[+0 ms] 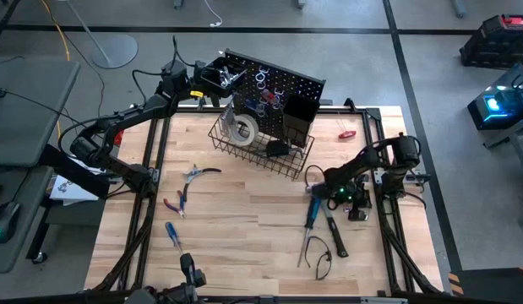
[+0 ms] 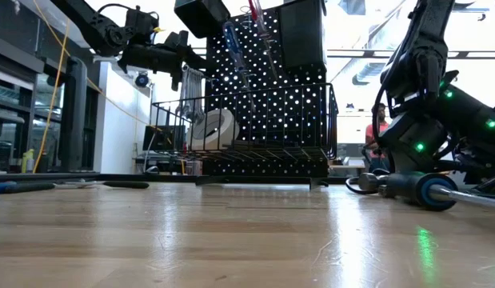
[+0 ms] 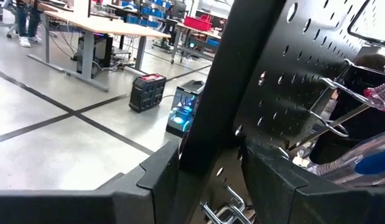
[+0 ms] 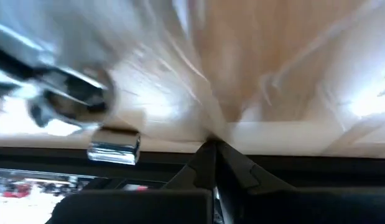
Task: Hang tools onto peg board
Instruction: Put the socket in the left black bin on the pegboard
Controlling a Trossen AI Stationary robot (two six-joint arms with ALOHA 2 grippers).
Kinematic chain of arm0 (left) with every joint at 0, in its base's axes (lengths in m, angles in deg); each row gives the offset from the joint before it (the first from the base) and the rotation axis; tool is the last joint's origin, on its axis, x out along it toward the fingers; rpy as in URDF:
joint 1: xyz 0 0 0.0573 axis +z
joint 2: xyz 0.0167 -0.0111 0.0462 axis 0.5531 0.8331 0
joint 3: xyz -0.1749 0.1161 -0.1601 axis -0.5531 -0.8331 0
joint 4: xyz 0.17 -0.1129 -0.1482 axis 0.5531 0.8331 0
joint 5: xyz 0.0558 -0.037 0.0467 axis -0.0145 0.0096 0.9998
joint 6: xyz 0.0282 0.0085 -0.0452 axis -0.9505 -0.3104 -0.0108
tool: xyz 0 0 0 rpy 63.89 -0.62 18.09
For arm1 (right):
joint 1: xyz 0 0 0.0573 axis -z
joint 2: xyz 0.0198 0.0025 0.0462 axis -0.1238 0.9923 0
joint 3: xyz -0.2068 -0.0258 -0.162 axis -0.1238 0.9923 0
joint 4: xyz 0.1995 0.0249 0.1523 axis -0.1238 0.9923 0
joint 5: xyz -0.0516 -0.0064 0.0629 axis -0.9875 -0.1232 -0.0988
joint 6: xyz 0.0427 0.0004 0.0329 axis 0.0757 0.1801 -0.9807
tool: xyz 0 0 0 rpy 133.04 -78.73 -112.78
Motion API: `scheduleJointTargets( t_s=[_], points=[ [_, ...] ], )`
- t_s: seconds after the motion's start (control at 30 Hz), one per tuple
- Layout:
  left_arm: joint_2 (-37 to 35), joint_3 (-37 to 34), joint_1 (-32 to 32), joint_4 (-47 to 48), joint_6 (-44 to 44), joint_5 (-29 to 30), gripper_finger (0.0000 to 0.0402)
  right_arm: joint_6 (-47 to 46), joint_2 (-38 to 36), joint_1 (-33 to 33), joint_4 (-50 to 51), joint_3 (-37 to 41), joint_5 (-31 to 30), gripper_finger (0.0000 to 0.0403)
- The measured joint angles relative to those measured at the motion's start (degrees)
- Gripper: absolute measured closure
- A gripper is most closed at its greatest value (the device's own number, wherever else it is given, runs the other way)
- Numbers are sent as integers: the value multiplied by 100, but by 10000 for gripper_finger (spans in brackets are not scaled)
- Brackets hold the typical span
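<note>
The peg board stands upright at the table's far edge, with a black bin and a wire basket that holds a white tape roll. Several tools hang on its face. My left gripper is level at the board's left edge and part open. My right gripper is shut, slanting down at the table beside a blue-handled screwdriver and a black-handled hammer. My left gripper has the peg board's edge between its two fingers, which come level from the table's left toward the board's edge. Silver wrenches hang below the fingers, clear of the table. My right gripper: I cannot tell whether its shut tips touch the table or a tool.
On the left half of the table lie dark-handled pliers, red-handled pliers and another blue-handled screwdriver. A small red thing lies at the far right, a black loop near the front.
</note>
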Motion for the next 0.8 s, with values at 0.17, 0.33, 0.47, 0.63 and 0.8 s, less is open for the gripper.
scheduleJointTargets(
  t_s=[0.17,0.33,0.47,0.63,0.8],
  points=[
    [0,0,-2,-31,11,1,245,55,14,-103,115,-135,-73,403],
    [0,0,-2,-56,9,-2,245,-34,-52,-131,242,-290,-97,403],
    [0,0,-2,-73,9,-7,245,-258,-324,-113,277,-485,-96,403],
    [0,0,-2,-107,7,-4,245,-494,-581,-114,677,-700,-117,403],
    [0,0,-2,-107,5,-4,245,-780,-828,-113,1123,-901,-220,403]
  ],
)
